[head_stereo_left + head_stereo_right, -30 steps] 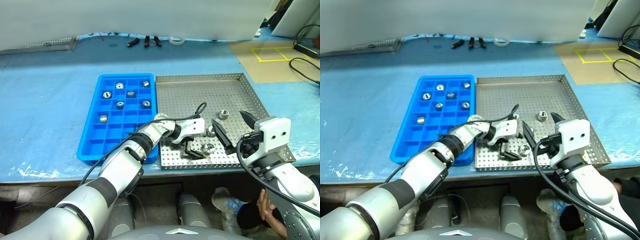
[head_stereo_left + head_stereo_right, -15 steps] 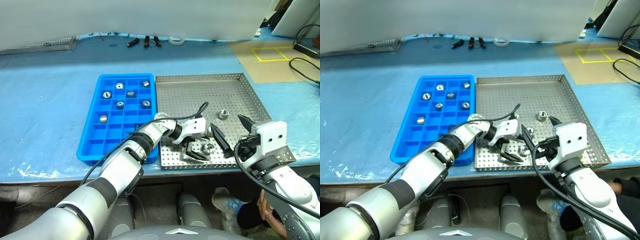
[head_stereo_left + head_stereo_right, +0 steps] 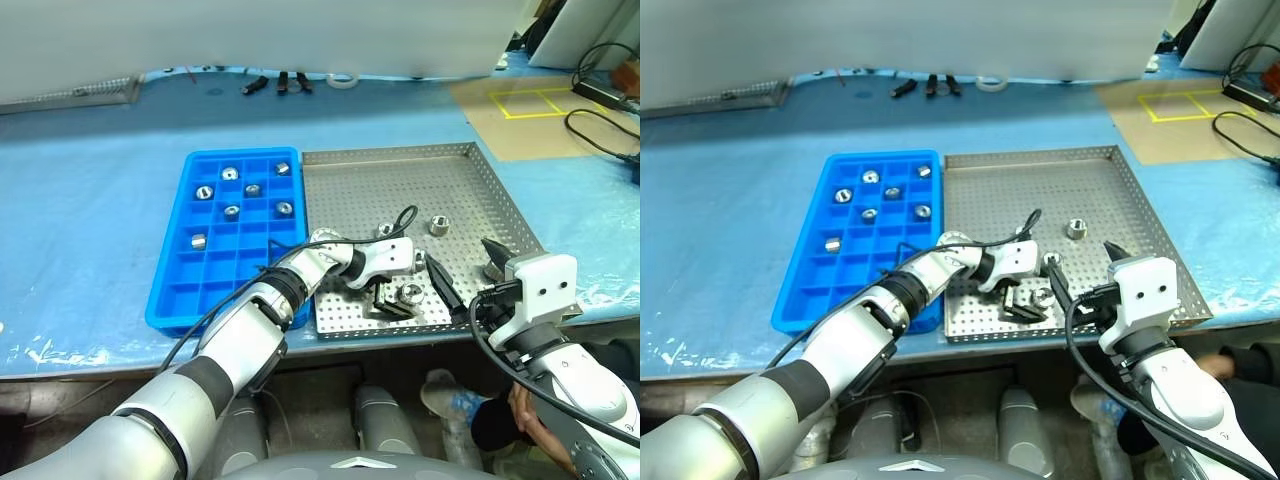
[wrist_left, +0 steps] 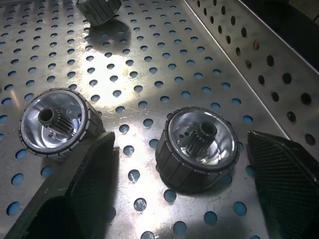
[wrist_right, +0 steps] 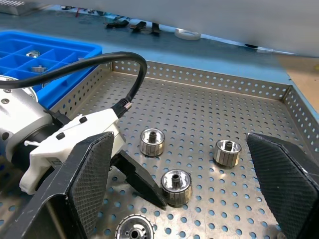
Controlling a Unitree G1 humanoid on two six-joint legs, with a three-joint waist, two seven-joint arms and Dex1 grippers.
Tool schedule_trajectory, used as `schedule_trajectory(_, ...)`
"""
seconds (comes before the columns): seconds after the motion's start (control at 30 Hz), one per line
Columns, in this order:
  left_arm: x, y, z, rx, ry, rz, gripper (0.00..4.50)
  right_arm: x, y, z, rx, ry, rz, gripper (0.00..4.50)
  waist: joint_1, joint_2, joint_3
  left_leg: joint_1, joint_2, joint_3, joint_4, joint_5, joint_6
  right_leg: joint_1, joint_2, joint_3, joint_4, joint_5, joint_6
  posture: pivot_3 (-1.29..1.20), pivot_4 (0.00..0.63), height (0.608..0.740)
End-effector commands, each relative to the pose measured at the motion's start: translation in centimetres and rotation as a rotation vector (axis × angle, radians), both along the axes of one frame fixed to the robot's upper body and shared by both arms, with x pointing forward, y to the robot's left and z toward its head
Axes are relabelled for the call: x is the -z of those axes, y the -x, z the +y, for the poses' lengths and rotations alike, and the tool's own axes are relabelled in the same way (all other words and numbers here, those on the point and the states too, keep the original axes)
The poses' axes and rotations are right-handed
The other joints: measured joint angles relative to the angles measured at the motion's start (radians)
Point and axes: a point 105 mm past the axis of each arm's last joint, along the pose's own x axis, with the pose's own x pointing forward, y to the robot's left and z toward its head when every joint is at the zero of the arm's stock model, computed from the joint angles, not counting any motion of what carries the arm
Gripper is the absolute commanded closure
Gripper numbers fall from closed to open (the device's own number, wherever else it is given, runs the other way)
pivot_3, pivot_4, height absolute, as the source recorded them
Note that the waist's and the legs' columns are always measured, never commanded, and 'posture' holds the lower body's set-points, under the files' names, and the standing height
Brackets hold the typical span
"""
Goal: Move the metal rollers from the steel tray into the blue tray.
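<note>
Head view first: against a second ago I see little real change. The whole picture has slid, which is my camera turning, and the left tool still sits low in the steel tray, close to its near rim, fingers apart around one of the metal rollers. The right tool has sunk only slightly by that near rim, fingers wide, carrying nothing. So I judge no roller has been lifted yet; the pick is still lined up. Seven rollers already sit in the far cells of the blue tray, touching the steel tray's left rim.

Left wrist view: the black fingers stand well apart, a roller between them untouched, a second roller just outside the one finger.

Right wrist view: my left arm reaches across from the blue tray side, angled down; the right tool points level over the steel tray.
</note>
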Motion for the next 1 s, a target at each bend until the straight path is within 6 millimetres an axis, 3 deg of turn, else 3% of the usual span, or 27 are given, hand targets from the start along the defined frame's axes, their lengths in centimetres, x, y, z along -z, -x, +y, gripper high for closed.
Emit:
schedule_trajectory(0.03, -1.1, 7.1, -7.2, 0.195, 0.154, 0.096, 0.42, -1.2, 0.7, 0.6, -0.019, 0.001, -0.055, 0.0, -0.008, 0.0, 0.0, 0.0, 0.0, 0.0, 0.0, 0.0, 0.0, 0.0, 0.0, 0.0, 0.0, 0.0, 0.0, -0.69, 0.15, 0.74)
schedule_trajectory(0.13, -0.9, 7.0, -7.2, 0.19, 0.144, 0.088, 1.24, -0.9, 0.8, 0.6, -0.015, 0.003, -0.048, 0.0, -0.014, 0.0, 0.0, 0.0, 0.0, 0.0, 0.0, 0.0, 0.0, 0.0, 0.0, 0.0, -0.001, 0.0, 0.001, -0.69, 0.15, 0.74)
schedule_trajectory(0.2, -0.9, 7.1, -7.1, 0.196, 0.138, 0.091, 1.24, -0.9, 0.8, 0.6, -0.014, 0.004, -0.047, 0.0, -0.017, 0.0, 0.0, 0.0, 0.0, 0.0, 0.0, 0.0, 0.001, 0.0, 0.0, 0.0, -0.001, 0.0, 0.001, -0.69, 0.15, 0.74)
schedule_trajectory(0.3, -0.9, 7.1, -7.1, 0.202, 0.137, 0.093, 1.85, -1.0, 0.6, 0.7, -0.016, 0.005, -0.054, 0.0, -0.028, 0.0, 0.0, -0.001, 0.0, 0.0, 0.001, -0.001, 0.001, 0.0, 0.0, 0.0, -0.001, 0.0, 0.001, -0.68, 0.15, 0.74)
schedule_trajectory(0.4, -0.8, 6.8, -7.0, 0.188, 0.13, 0.081, 2.71, -1.3, 0.4, 0.8, -0.019, 0.005, -0.062, 0.0, -0.039, 0.0, 0.0, -0.001, 0.0, 0.0, 0.003, -0.002, 0.002, 0.0, -0.001, 0.0, -0.001, 0.0, 0.001, -0.68, 0.15, 0.74)
schedule_trajectory(0.57, -1.2, 6.4, -6.7, 0.18, 0.147, 0.096, 2.77, -1.6, 0.1, 1.0, -0.028, 0.003, -0.071, 0.0, -0.041, 0.0, 0.0, -0.001, 0.0, 0.0, 0.003, -0.002, 0.002, 0.0, -0.001, 0.0, -0.001, 0.0, 0.0, -0.65, 0.15, 0.74)
schedule_trajectory(0.73, -2.7, 4.2, -5.9, 0.098, 0.194, 0.073, 2.77, -2.0, -0.3, 1.1, -0.058, -0.002, -0.079, 0.0, -0.039, 0.0, 0.0, -0.002, 0.0, 0.0, 0.003, -0.002, 0.002, 0.001, -0.001, 0.0, -0.001, 0.003, -0.004, -0.6, 0.15, 0.74)
schedule_trajectory(0.93, -6.6, -0.3, -3.3, -0.061, 0.321, 0.023, 2.77, -2.9, -1.6, 2.2, -0.163, -0.015, -0.1, 0.0, -0.031, 0.0, 0.0, -0.002, -0.001, 0.0, 0.004, -0.002, 0.003, 0.001, -0.001, -0.001, 0.0, 0.003, -0.005, -0.52, 0.15, 0.74)
schedule_trajectory(1.0, -8.4, -1.9, -1.4, -0.111, 0.369, 0.005, 2.77, -3.4, -2.5, 2.8, -0.216, -0.016, -0.115, 0.0, -0.025, 0.0, 0.0, -0.002, -0.001, 0.0, 0.004, -0.002, 0.003, 0.001, -0.002, -0.001, 0.0, 0.003, -0.006, -0.46, 0.15, 0.74)
